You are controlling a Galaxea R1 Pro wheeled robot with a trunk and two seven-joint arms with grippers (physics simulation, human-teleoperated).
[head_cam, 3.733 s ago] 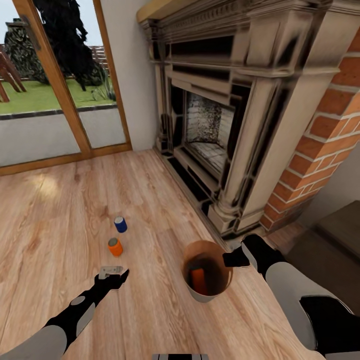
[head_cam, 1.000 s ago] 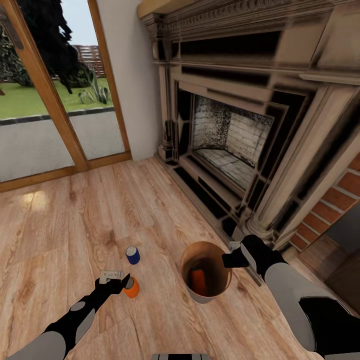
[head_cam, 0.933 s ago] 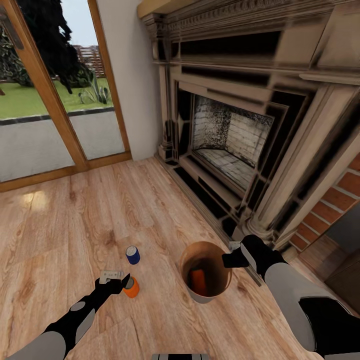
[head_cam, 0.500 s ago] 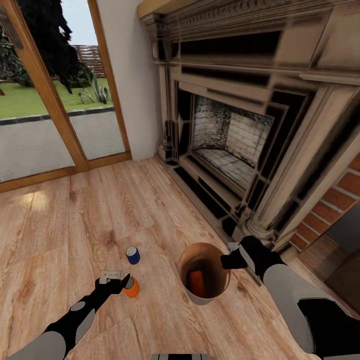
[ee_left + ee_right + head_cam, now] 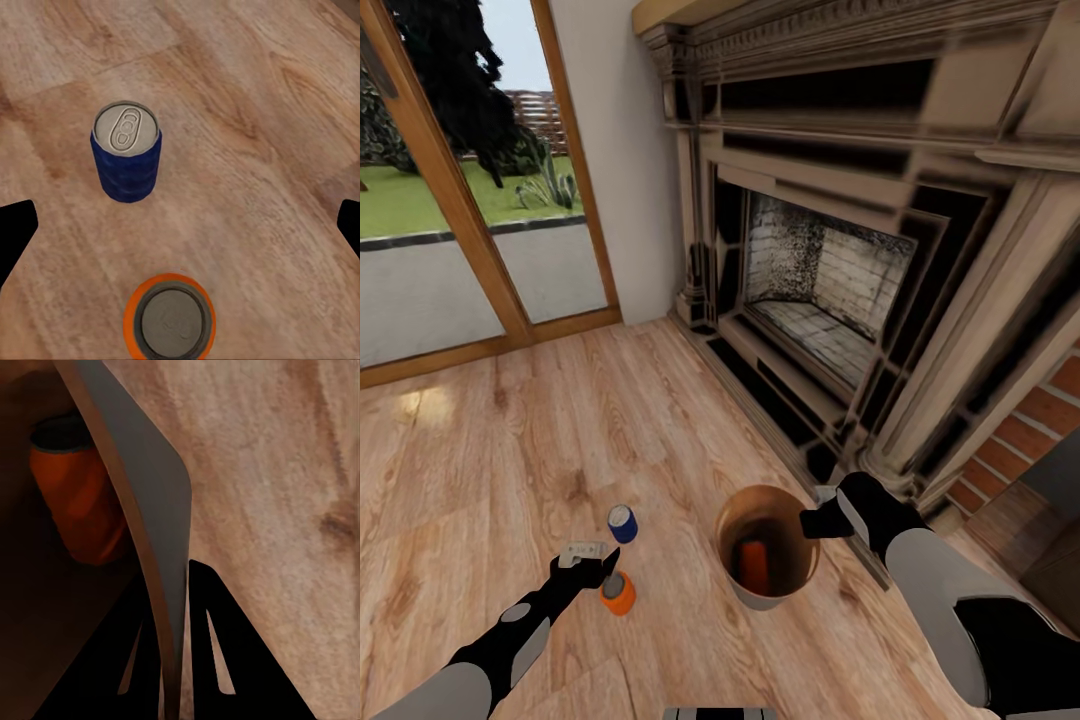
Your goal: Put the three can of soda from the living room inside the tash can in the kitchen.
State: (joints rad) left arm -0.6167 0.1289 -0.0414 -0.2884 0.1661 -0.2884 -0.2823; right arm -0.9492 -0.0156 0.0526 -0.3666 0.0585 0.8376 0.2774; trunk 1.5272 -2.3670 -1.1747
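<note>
Head view, living room floor (image 5: 480,460) before the fireplace (image 5: 830,280). My left end effector (image 5: 598,568) hangs released above the orange can (image 5: 617,592); the wrist view shows its fingers spread wide, with that can's top (image 5: 169,319) between them. The blue can (image 5: 622,523) stands upright just beyond, at 12 o'clock from the orange one, apart from it. To do the grasp well, I judge I should centre the fingers on the orange can, descend straight, and clench without nudging the blue one. My left arm reaches forward and low, wrist pitched down. My right end effector (image 5: 822,521) is clenched on the bin's (image 5: 765,595) rim at 3 o'clock, one finger (image 5: 214,660) outside the wall; a third can (image 5: 754,565) lies inside.
</note>
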